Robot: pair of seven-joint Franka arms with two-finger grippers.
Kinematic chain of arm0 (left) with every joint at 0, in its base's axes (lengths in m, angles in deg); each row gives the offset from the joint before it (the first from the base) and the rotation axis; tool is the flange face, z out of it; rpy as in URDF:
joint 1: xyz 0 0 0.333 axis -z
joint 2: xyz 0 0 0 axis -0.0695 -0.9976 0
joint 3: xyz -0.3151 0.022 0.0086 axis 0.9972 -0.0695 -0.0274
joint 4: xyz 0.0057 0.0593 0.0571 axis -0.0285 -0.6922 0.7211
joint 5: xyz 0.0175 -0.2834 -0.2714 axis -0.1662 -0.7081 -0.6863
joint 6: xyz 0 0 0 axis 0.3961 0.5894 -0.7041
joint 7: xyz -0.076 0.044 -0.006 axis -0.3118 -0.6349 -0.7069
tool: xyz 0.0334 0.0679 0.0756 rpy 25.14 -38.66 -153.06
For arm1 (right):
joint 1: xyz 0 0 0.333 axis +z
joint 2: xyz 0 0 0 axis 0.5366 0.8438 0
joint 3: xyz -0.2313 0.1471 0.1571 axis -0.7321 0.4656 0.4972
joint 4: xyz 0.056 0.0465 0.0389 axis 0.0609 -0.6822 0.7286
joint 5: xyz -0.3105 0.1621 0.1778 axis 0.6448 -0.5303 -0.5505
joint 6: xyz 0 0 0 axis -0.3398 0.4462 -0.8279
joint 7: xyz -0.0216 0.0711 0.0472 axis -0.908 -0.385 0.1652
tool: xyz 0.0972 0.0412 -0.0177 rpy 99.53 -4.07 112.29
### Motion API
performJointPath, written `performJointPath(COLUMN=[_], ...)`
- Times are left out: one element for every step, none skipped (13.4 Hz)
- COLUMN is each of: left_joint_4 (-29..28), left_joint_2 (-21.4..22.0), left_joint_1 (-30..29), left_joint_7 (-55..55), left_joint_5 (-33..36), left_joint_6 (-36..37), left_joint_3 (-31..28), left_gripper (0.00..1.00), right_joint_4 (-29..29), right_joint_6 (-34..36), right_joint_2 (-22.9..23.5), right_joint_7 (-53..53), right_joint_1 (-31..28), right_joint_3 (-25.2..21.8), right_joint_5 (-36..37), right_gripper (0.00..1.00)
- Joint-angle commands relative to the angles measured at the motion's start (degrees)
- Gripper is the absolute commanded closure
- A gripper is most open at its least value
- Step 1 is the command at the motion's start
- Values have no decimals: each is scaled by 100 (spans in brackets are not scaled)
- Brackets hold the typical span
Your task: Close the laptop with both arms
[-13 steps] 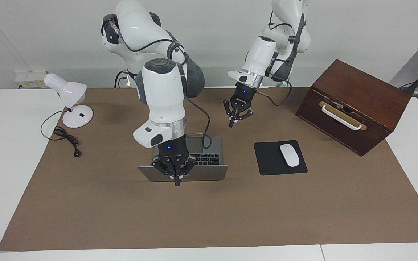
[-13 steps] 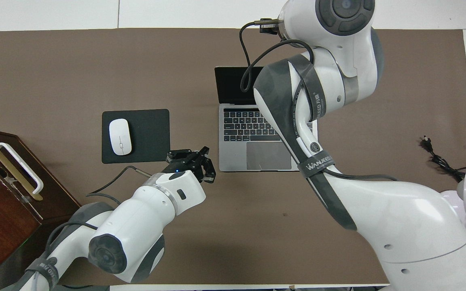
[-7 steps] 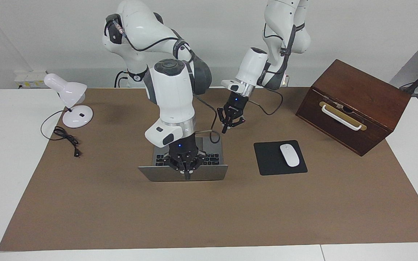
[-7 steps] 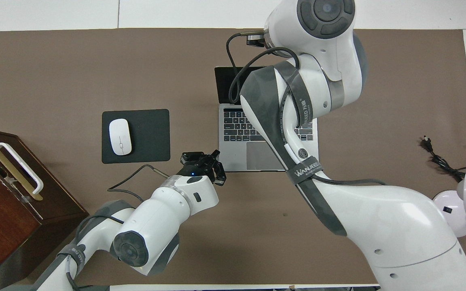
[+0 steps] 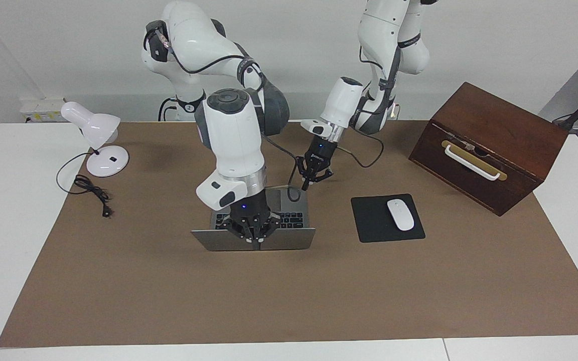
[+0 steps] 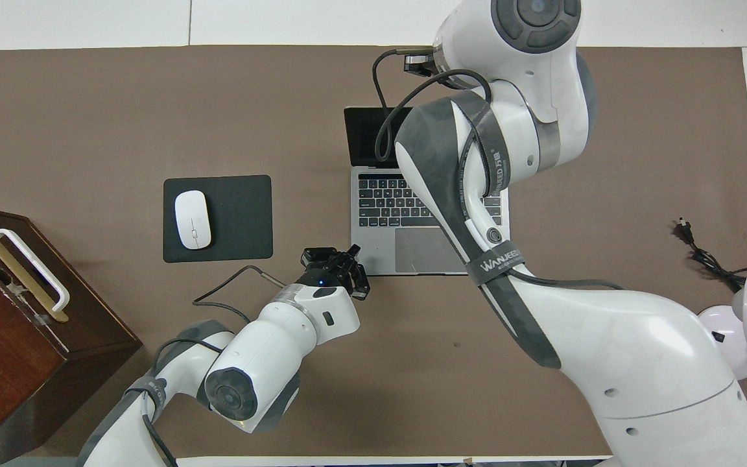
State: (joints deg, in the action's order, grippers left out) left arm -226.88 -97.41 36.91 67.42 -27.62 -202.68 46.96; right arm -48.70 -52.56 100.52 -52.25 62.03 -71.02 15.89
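The silver-grey laptop [image 5: 294, 239] stands open on the brown mat, its lid back facing the camera and its keys [image 6: 386, 201] and trackpad [image 6: 422, 250] showing from above. My right gripper [image 5: 257, 244] points down at the middle of the lid's top edge, fingers together; in the overhead view the arm hides most of it. My left gripper [image 5: 310, 183] hangs shut just above the base's corner nearest the robots, toward the left arm's end, and also shows in the overhead view [image 6: 338, 263]. It does not touch the laptop.
A black mouse pad [image 5: 369, 220] with a white mouse [image 5: 400, 214] lies beside the laptop toward the left arm's end. A wooden box [image 5: 489, 145] with a white handle stands past it. A white lamp [image 5: 96, 135] and its cord [image 5: 91, 193] sit at the right arm's end.
My right gripper has moved only a little, still at the lid's top edge. My left gripper has moved down toward the laptop's near corner. The lid's angle looks unchanged.
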Motion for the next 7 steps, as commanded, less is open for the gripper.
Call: performJointPath(left_joint_4=[81,81,90,90,99,116,116], left_joint_2=[-262,-306,-324,-403,-490,-613,-693], left_joint_1=[199,208,217,243,252,278,331], left_joint_7=[-121,-121,-129,-138,-138,-138,-147], left_joint_5=[-21,-21,-21,-21,-21,-21,-30], left_joint_6=[-212,-220,-229,-229,-299,-421,-492], left_joint_3=[-105,-105,-105,-105,-114,-114,-114], left_gripper=[100,100,100,100,100,100,100], right_joint_4=[44,35,18,0,-9,-18,-18], right_joint_6=[161,239,310,354,459,486,530], right_joint_2=[10,10,1,-8,-17,-17,-26], right_joint_7=[174,174,174,174,183,174,183], right_joint_1=[-57,-65,-66,-66,-92,-92,-92], right_joint_3=[-42,-42,-42,-42,-42,-34,-33], right_joint_5=[-163,-224,-311,-356,-356,-365,-365], right_gripper=[100,100,100,100,100,100,100])
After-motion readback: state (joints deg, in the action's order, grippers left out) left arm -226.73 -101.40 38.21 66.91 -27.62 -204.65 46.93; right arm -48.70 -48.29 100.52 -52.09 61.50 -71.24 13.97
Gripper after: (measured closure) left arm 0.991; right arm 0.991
